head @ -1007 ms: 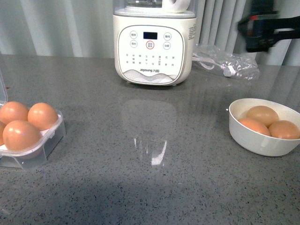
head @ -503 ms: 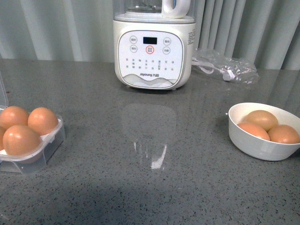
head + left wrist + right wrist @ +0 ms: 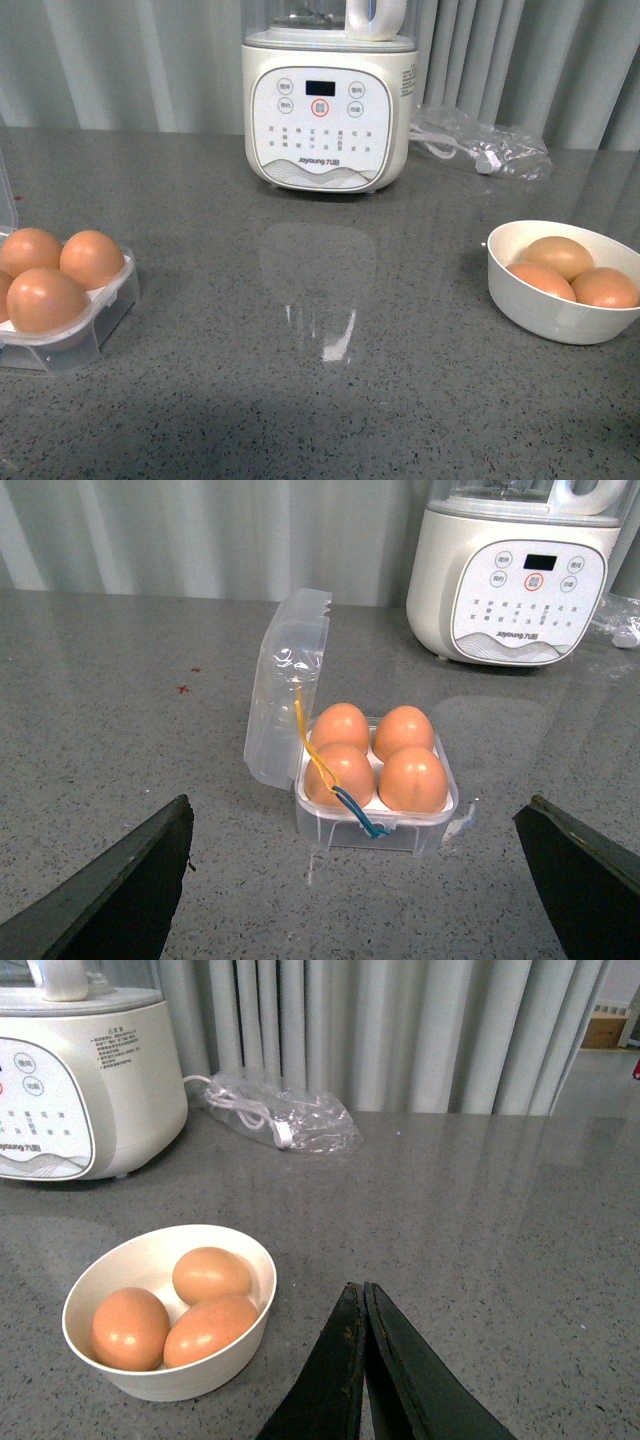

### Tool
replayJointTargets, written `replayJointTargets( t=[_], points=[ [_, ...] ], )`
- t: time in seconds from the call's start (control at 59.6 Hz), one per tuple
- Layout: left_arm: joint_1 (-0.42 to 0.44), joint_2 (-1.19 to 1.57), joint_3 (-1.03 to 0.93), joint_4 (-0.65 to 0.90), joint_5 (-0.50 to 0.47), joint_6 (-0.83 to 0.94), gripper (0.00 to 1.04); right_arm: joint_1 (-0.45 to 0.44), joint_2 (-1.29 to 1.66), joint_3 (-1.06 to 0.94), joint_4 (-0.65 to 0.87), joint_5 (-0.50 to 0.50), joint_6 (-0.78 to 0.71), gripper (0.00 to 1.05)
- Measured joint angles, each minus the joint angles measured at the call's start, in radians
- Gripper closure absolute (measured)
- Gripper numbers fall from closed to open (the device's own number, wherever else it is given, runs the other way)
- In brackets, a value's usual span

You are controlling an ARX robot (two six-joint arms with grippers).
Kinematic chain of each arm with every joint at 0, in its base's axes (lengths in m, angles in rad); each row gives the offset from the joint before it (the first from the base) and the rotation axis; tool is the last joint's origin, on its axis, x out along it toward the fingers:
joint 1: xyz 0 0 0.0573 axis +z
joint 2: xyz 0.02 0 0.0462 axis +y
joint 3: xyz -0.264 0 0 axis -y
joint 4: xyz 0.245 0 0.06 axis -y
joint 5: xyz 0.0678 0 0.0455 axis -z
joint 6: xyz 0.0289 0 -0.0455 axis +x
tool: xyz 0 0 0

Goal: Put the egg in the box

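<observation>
The clear egg box [image 3: 100, 315] sits at the table's left edge with its lid up; in the left wrist view the box [image 3: 375, 825] holds several orange-brown eggs [image 3: 413, 779], filling its holes. My left gripper [image 3: 360, 820] is open and empty, its jaws wide on either side of the box, pulled back from it. Three more eggs [image 3: 558, 254] lie in a round white bowl [image 3: 545, 315] at the right, also in the right wrist view [image 3: 250, 1335]. My right gripper [image 3: 361, 1290] is shut and empty, beside the bowl. A dark part of my right arm shows at the lower right edge of the front view.
A cream soy-milk machine [image 3: 328, 110] stands at the back middle. A clear plastic bag with a white cord [image 3: 480, 145] lies behind the bowl. Grey curtains hang behind the table. A blue and yellow wire [image 3: 330, 785] hangs in front of the box.
A dark arm part seen at the upper right a second ago has left that spot in the front view. The eggs, box and bowl have not moved.
</observation>
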Motion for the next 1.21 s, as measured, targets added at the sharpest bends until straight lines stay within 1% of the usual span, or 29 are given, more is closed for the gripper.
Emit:
replayJointTargets(
  t=[0.084,0.269,0.319,0.386,1.007,1.208],
  points=[
    [0.0,0.0,0.0,0.0,0.0,0.0,0.07,0.022,-0.048,-0.018,-0.03,-0.001,0.0,1.01],
    [0.0,0.0,0.0,0.0,0.0,0.0,0.07,0.023,-0.153,-0.048,-0.102,0.005,0.0,1.01],
    [0.0,0.0,0.0,0.0,0.0,0.0,0.07,0.023,-0.159,-0.072,-0.07,0.006,0.0,1.01],
    [0.0,0.0,0.0,0.0,0.0,0.0,0.07,0.023,-0.18,-0.09,-0.08,0.006,0.0,1.01],
    [0.0,0.0,0.0,0.0,0.0,0.0,0.07,0.024,-0.514,-0.093,-0.399,0.006,0.0,1.01],
    [0.0,0.0,0.0,0.0,0.0,0.0,0.07,0.024,-0.593,-0.093,-0.479,0.006,0.0,1.01]
  ],
)
